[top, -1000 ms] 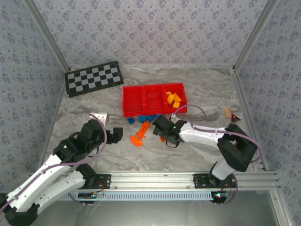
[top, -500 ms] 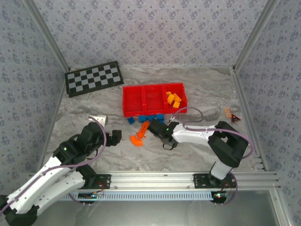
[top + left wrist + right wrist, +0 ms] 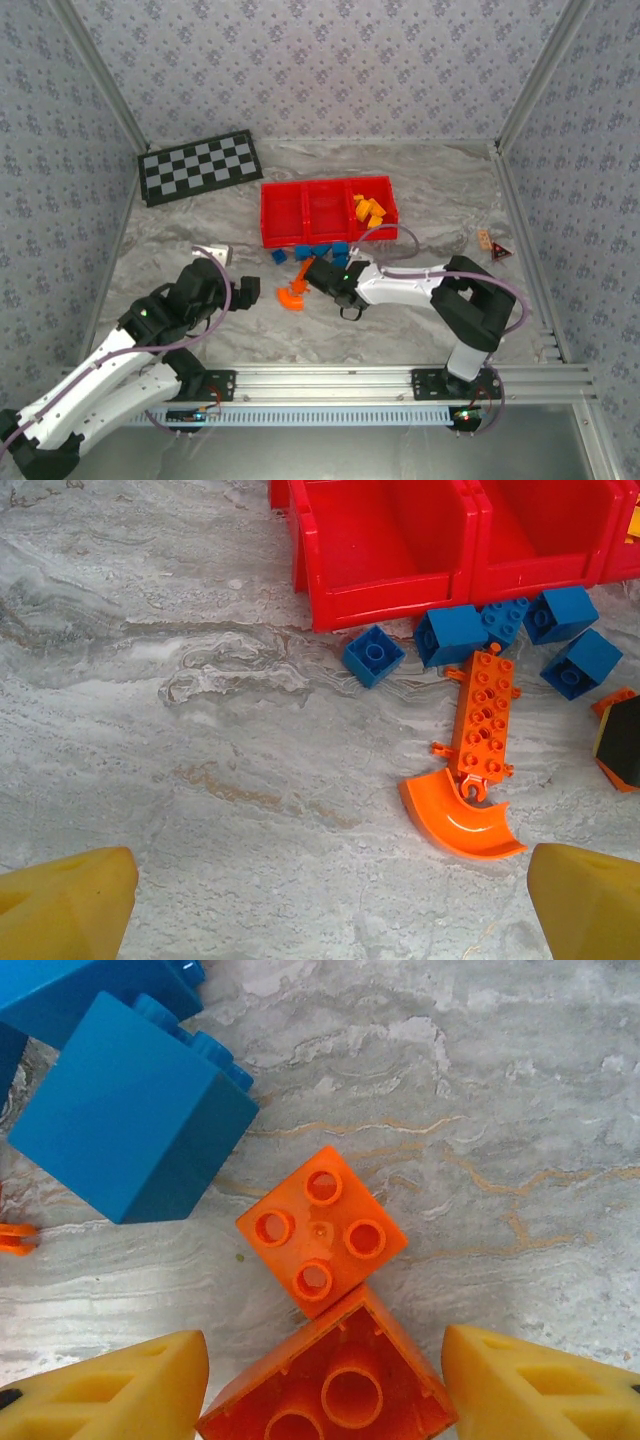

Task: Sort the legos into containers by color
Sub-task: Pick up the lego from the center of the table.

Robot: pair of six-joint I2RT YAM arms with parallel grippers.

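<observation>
Three joined red containers (image 3: 300, 238) (image 3: 385, 590) stand mid-table; yellow-orange legos (image 3: 368, 211) lie in the right one. In front lie blue legos (image 3: 320, 251) (image 3: 450, 635) (image 3: 130, 1110), a long orange plate (image 3: 305, 272) (image 3: 482, 715) and a curved orange piece (image 3: 290, 299) (image 3: 460, 820). My right gripper (image 3: 322, 272) (image 3: 325, 1385) stands half-closed around an upturned orange brick (image 3: 330, 1380), whose corners reach both fingers. A second orange brick (image 3: 320, 1230) lies studs up just beyond it. My left gripper (image 3: 250, 290) (image 3: 325, 920) is wide open over bare table, left of the curved piece.
A black-and-white checkered board (image 3: 198, 166) lies at the back left. Two small odd pieces (image 3: 490, 243) sit near the right wall. Metal frame rails border the table. Bare marble-patterned surface stretches left of the legos (image 3: 200, 730).
My right gripper has stayed at the orange bricks and its jaws have narrowed around one. The left arm has barely shifted.
</observation>
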